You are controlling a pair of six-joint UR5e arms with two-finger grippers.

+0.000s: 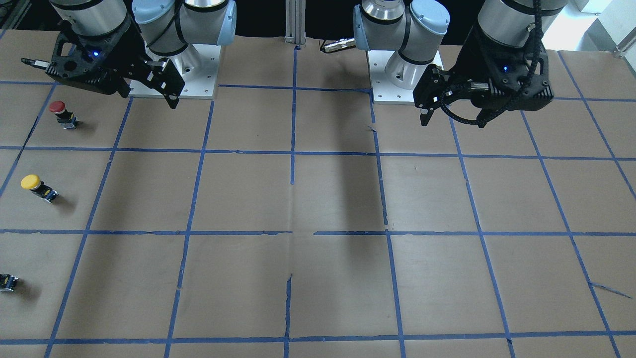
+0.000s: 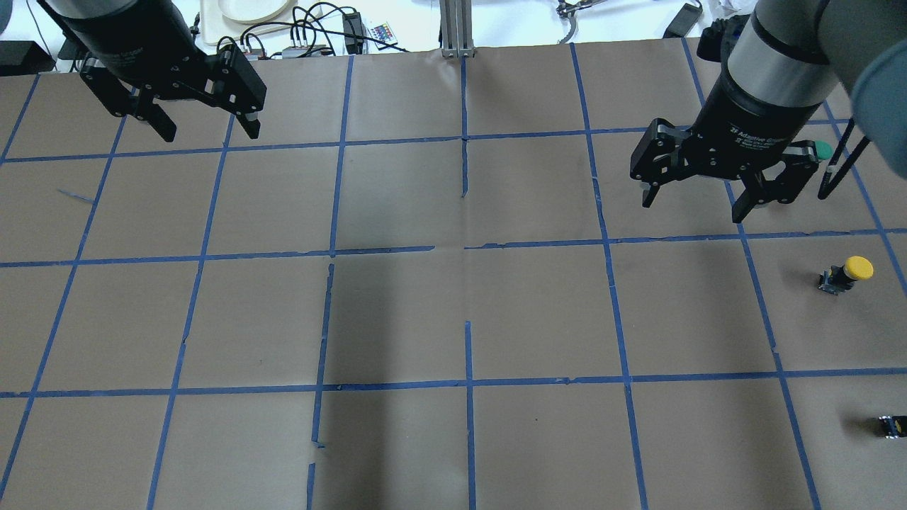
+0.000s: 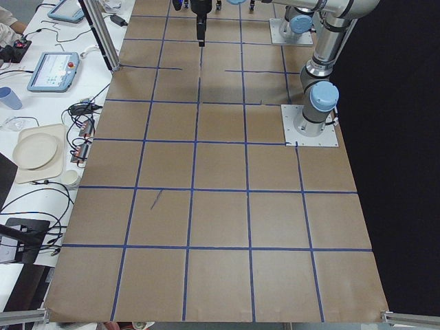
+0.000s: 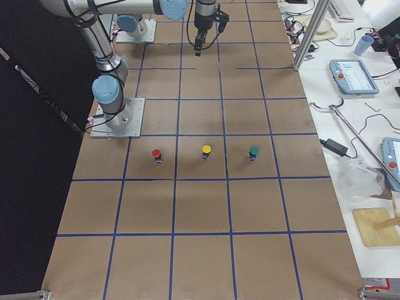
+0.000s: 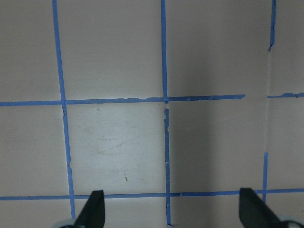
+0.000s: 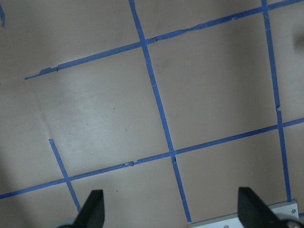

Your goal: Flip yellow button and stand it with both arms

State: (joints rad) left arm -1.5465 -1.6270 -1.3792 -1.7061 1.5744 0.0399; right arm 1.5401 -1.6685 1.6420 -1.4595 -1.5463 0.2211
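- The yellow button (image 2: 847,273) stood on the table (image 2: 397,319), far over on the robot's right side. Its cap was up over its dark body and nothing touched it.
- In the right-end view it was the middle of a row of three. The red button (image 4: 156,154) sat nearer the robot's base and the green button (image 4: 254,152) farther out, each in its own taped square.
- The right gripper (image 2: 696,205) hung above the table with its jaws spread wide and empty, inboard of the yellow button and well apart from it.
- The left gripper (image 2: 209,132) hovered over the opposite side, jaws just as wide, holding nothing.
- Both wrist cameras showed only the taped table between the fingertips (image 5: 95,211).
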